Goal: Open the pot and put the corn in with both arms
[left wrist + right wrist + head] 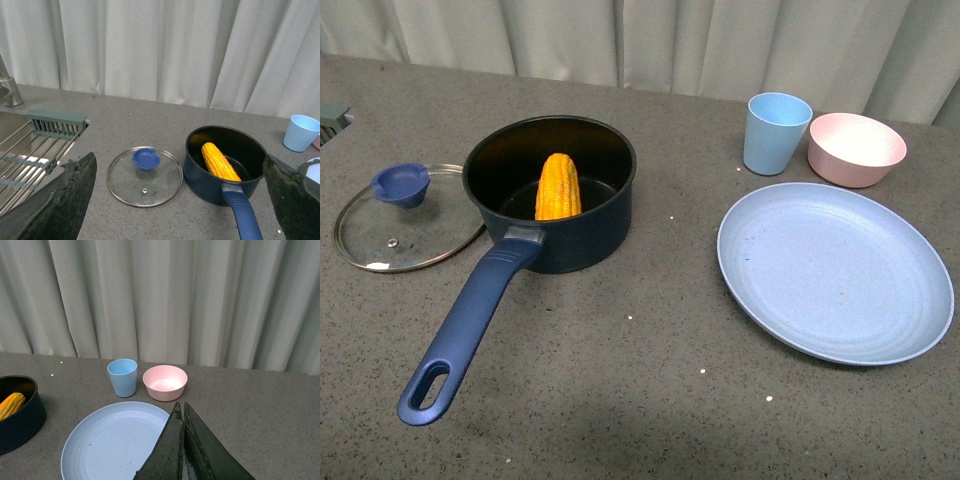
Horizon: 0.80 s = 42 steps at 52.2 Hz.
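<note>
On the grey worktop point(650, 400) in the front view, the pot point(552, 195) stands open with the corn point(558, 187) leaning inside it, tip up against the far wall; its long handle point(470, 325) points toward the camera. A glass lid point(405, 218) with a blue knob lies flat just left of the pot, touching or nearly touching it. To the right lie a pale blue plate point(835, 270), a blue cup point(776, 132) and a pink bowl point(856, 148), the cup and bowl side by side behind the plate. Neither arm shows here. From the left wrist, the left end effector point(170, 205) is spread wide, its fingers point(60, 200) at either edge above the lid point(145, 176) and pot point(225, 165), holding nothing; the corn point(220, 161) rests in the pot, and a sink rack point(30, 150) sits beside. From the right wrist, the right end effector point(182, 450) is pressed together, empty, above the plate point(112, 440), near the cup point(122, 377) and bowl point(165, 382); the pot point(17, 415) with corn point(11, 404) shows at the edge.
</note>
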Tool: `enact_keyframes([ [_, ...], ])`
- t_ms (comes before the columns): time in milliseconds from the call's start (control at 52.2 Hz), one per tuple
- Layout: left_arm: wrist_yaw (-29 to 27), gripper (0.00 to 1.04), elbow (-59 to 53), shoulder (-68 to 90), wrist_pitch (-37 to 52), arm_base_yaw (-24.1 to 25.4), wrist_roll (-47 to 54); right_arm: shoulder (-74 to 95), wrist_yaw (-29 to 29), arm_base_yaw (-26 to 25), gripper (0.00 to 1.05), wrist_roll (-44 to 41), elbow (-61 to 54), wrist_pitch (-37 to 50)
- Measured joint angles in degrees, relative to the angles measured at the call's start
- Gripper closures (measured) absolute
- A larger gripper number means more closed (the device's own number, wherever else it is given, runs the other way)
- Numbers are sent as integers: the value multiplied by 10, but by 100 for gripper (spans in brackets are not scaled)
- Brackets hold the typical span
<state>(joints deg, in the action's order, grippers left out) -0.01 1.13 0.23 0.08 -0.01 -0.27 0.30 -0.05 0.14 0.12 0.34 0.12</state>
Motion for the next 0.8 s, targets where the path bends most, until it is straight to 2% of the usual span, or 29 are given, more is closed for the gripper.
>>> enact_keyframes([
  [77, 0, 6, 0, 0, 0, 0, 0, 0, 0, 0, 98, -1, 0, 0],
  [632, 0, 6, 0, 0, 0, 0, 0, 0, 0, 0, 11, -1, 0, 0],
  [670, 0, 6, 0, 0, 0, 0, 0, 0, 0, 0, 7, 0, 0, 0],
  [804, 0, 6, 0, 0, 0, 0, 0, 0, 0, 0, 9, -1, 0, 0],
])
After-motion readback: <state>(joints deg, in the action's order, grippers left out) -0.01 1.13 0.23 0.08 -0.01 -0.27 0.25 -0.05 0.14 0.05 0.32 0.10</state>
